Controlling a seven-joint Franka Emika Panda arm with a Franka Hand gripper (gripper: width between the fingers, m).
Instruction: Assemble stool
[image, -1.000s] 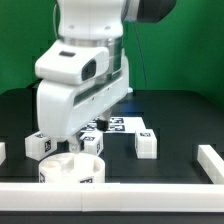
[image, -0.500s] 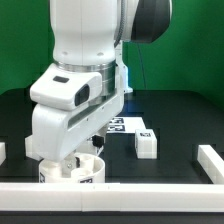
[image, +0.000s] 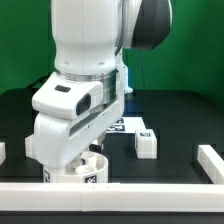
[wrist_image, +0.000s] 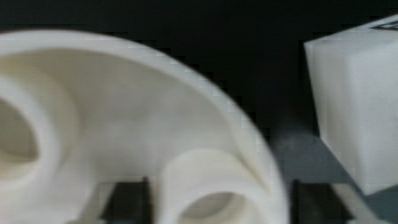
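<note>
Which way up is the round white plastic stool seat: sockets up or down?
Sockets up: the wrist view looks into open socket holes on the round white plastic stool seat, lying flat on the black table.

green backdrop (image: 20, 50), black table (image: 185, 120), white rails (image: 160, 197)

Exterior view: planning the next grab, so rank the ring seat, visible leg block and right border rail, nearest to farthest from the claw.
1. Ring seat, under the claw.
2. Leg block, exterior view's right.
3. Border rail, far right edge.
</note>
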